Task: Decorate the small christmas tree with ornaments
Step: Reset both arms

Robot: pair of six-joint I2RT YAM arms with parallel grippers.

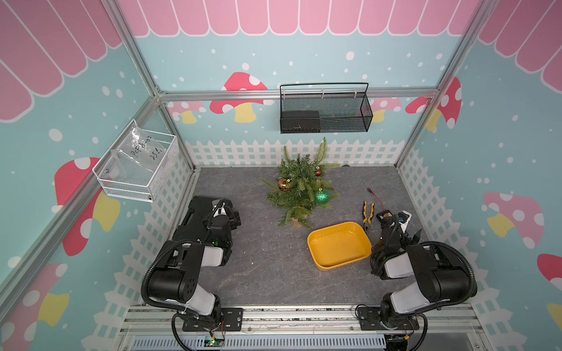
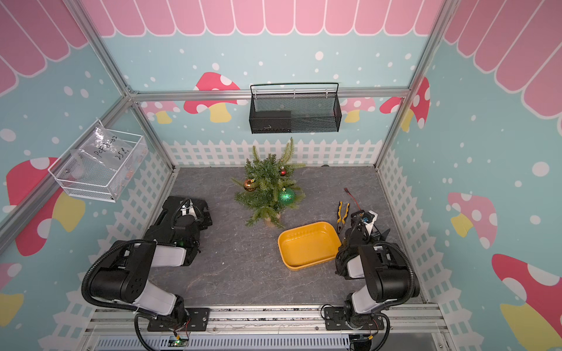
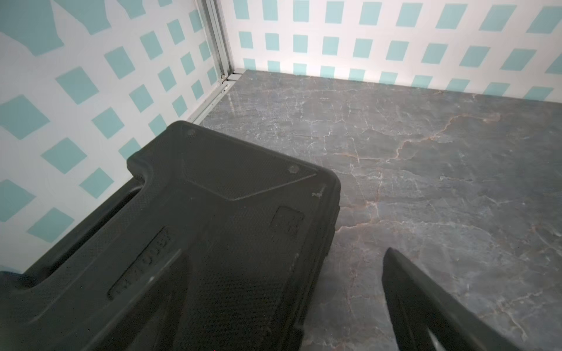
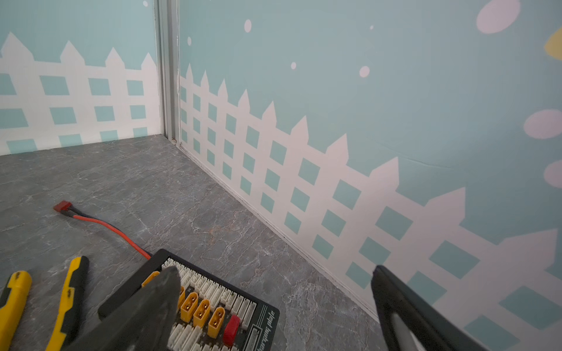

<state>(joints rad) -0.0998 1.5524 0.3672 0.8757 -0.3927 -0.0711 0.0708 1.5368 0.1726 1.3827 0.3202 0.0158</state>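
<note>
The small christmas tree (image 1: pixel 299 190) (image 2: pixel 267 191) stands at the back middle of the table on its tan base. Three ornaments hang on it: a copper-orange ball (image 1: pixel 284 184) (image 2: pixel 250 184) on its left side, a small dark red one (image 1: pixel 318 172) (image 2: pixel 283 172) high on the right, and a glittery green one (image 1: pixel 321 196) (image 2: pixel 286 195) low on the right. My left gripper (image 3: pixel 282 267) is open and empty over a black case (image 3: pixel 213 228), far from the tree. My right gripper (image 4: pixel 273 272) is open and empty above a connector board (image 4: pixel 213 304) by the right wall.
A yellow tray (image 1: pixel 334 226) (image 2: pixel 304 227) sits empty in front of and to the right of the tree. Yellow-handled pliers (image 1: pixel 368 212) (image 4: pixel 70 297) and a red-plug wire (image 4: pixel 100 221) lie near the right arm. Wire baskets hang on the back wall (image 1: pixel 325 109) and left wall (image 1: pixel 137 164).
</note>
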